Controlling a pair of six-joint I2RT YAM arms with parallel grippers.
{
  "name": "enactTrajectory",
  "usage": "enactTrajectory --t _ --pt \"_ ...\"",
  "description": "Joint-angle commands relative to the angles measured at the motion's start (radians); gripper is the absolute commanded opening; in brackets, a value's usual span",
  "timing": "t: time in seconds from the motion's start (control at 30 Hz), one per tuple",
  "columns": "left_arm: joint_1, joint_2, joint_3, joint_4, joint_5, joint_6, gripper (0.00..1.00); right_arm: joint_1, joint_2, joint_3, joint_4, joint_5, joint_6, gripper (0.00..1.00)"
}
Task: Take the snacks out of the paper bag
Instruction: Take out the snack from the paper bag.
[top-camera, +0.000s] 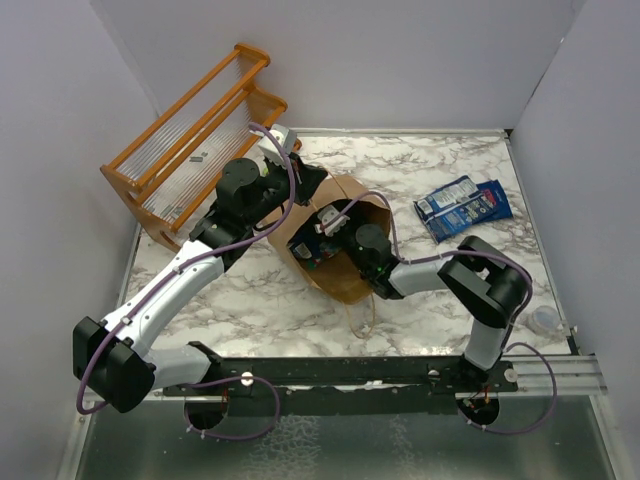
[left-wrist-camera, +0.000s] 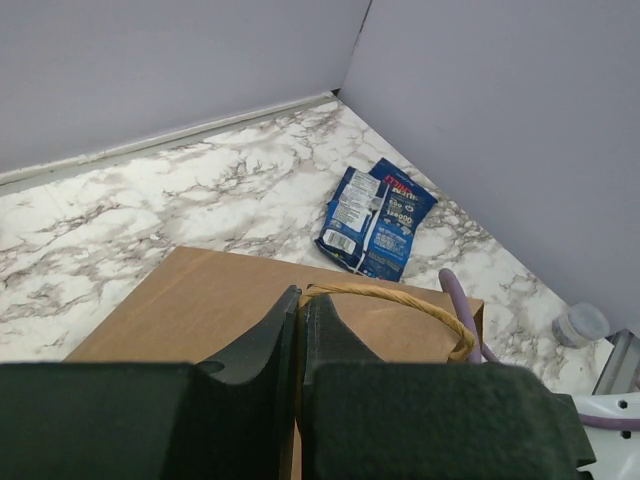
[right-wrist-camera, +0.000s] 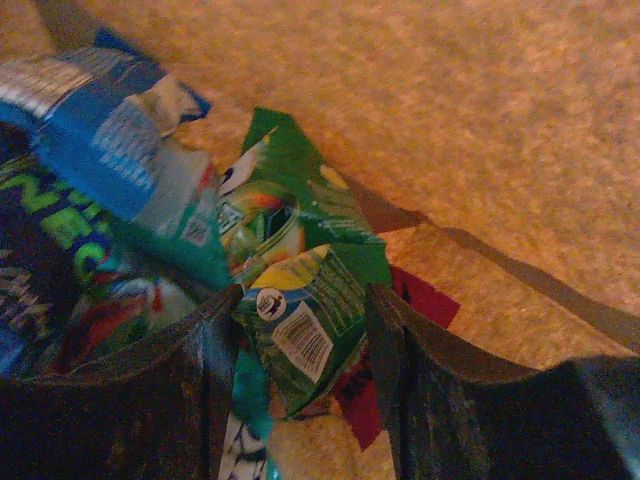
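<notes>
Looking down from the overhead cam: a marble-look table (top-camera: 250, 300) with two robot arms bolted at its near edge. A brown paper bag (top-camera: 345, 282) sits approx. mid-table, its mouth gaping up toward the cam. Can't tell whether it stands or leans.

The left gripper (left-wrist-camera: 300, 302) is clenched on the bag's twisted paper handle, fingers pressed together w/ the cord between them, the rest of it looping off to one side.

The right gripper (right-wrist-camera: 300, 340) is down inside the bag. Its jaws are spread, one finger on either side of a small green packet (right-wrist-camera: 305, 335). The left-hand finger looks to touch the packet's edge, and a thin gap shows at the other, so it isn't pinched.

More snacks are piled in the bag around it: another green packet (right-wrist-camera: 290, 205) just behind, a blue and white packet (right-wrist-camera: 110, 140) to the left, a dark one w/ green lettering (right-wrist-camera: 45, 235) at far left, and something red (right-wrist-camera: 425, 300) underneath.

Two dark blue packets (top-camera: 462, 206) already lie flat on the table, side by side and overlapping, to the right of the bag and well apart from it.

An orange wooden rack (top-camera: 190, 150) stands at the back left corner. A small clear round cap (top-camera: 547, 320) rests near the table's right edge.
</notes>
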Motion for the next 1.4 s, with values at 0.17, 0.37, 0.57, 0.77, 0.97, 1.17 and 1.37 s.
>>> enactTrajectory --t 0.17,0.37,0.57,0.77,0.97,1.17,1.37 --pt "-0.005 -0.005 0.03 0.01 0.018 -0.01 0.0 0.006 0.12 0.113 0.118 0.167 -0.063 0.49" --pt "-0.005 -0.004 0.029 0.011 0.022 -0.014 0.0 0.006 0.152 0.119 0.092 0.182 -0.045 0.49" --pt "-0.005 -0.001 0.026 0.013 0.022 -0.015 0.0 0.006 0.155 0.127 0.052 0.216 -0.04 0.44" --pt "-0.005 0.007 0.026 0.019 0.032 -0.024 0.0 0.006 0.031 0.12 -0.073 0.091 0.038 0.21" --pt "-0.005 0.009 0.024 0.018 0.032 -0.023 0.0 0.006 -0.064 0.071 -0.097 -0.027 0.067 0.01" --pt "-0.005 0.007 0.025 0.018 0.03 -0.022 0.0 0.005 -0.144 0.046 -0.121 -0.044 0.066 0.01" --pt "-0.005 0.01 0.025 0.016 0.026 -0.02 0.0 0.006 -0.286 0.0 -0.232 -0.175 0.093 0.01"
